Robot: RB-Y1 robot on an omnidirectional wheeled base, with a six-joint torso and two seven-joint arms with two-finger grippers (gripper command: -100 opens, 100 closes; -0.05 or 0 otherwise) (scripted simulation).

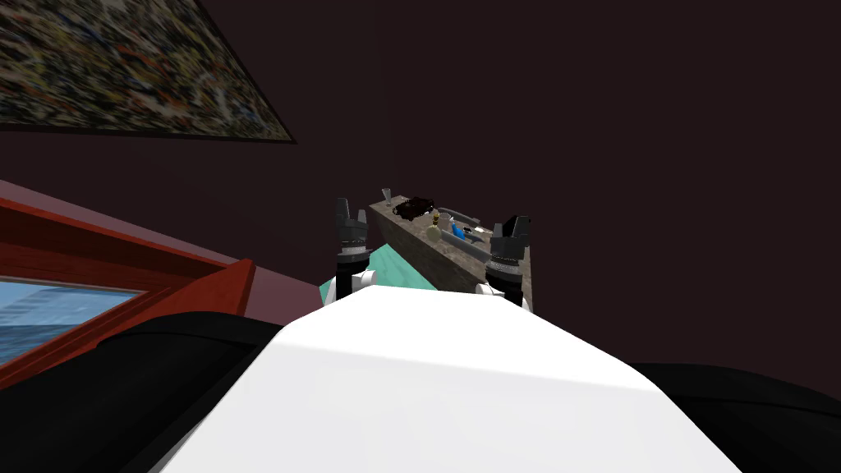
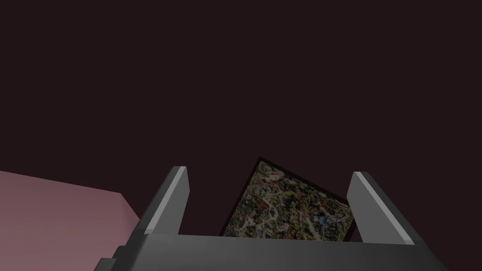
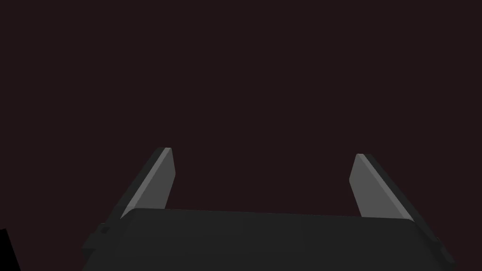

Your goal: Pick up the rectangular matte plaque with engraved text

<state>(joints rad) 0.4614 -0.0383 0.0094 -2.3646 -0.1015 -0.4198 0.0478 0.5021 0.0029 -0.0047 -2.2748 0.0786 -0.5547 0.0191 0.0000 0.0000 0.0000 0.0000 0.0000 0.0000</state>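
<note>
A narrow stone-coloured counter (image 1: 427, 246) runs away from me at the middle of the head view, with several small things on it. Among them are a dark brown flat object (image 1: 415, 205), a pale round bottle (image 1: 434, 227), a blue item (image 1: 458, 231) and a small glass (image 1: 386, 195). I cannot tell which of them is the plaque. My left gripper (image 1: 351, 207) (image 2: 268, 171) is raised just left of the counter's far end, fingers open and holding nothing. My right gripper (image 1: 517, 222) (image 3: 261, 153) is raised at the counter's right side, also open and holding nothing.
A red-brown piece of furniture (image 1: 123, 254) with a blue panel stands at the left. A dark maroon wall (image 1: 575, 123) rises behind the counter, with a speckled painting (image 1: 123, 74) on it. A teal patch (image 1: 394, 267) lies below the counter's far end.
</note>
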